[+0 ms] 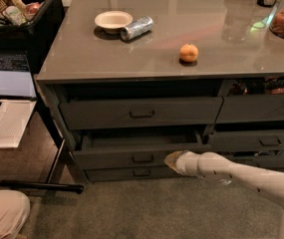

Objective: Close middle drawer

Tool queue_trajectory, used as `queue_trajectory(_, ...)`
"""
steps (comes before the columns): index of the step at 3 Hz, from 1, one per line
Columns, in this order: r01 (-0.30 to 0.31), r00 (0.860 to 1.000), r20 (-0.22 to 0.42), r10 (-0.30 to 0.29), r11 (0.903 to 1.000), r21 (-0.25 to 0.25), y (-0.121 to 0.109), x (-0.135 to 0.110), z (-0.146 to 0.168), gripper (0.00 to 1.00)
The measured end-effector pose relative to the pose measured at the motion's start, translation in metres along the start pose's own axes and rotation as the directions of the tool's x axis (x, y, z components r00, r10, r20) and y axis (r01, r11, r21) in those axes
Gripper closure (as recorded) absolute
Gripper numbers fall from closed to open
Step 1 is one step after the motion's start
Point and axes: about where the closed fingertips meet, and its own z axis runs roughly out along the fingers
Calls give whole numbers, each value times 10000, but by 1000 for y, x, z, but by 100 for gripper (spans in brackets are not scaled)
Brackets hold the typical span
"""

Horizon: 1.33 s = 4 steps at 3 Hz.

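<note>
The middle drawer [116, 158] is a wide dark grey drawer with a small dark bar handle [142, 158]. It sits below the top drawer [140, 112] and stands pulled out a little, with a narrow strip of its grey inside showing. My gripper [169, 159] is at the end of the white arm that reaches in from the lower right. Its tip rests at the drawer's front face, right of the handle.
The grey counter [221, 49] holds a white bowl [113, 20], a can on its side [136, 28] and an orange [189, 53]. A bottom drawer [131, 174] is below. Narrower drawers [261, 143] are to the right. A black bin of snacks [12, 9] stands left.
</note>
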Motion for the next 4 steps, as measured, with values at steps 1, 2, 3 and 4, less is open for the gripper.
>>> queue_trajectory(1, 35, 10000, 12, -35, 10000, 25, -5, -2, 3, 14)
queue_trajectory(2, 25, 10000, 16, -25, 10000, 39, -6, -2, 3, 0)
queue_trajectory(3, 21, 10000, 15, -21, 10000, 33, -5, -1, 2, 0)
queue_trajectory(4, -59, 10000, -22, 59, 9999, -161, -3, 7, -13, 0)
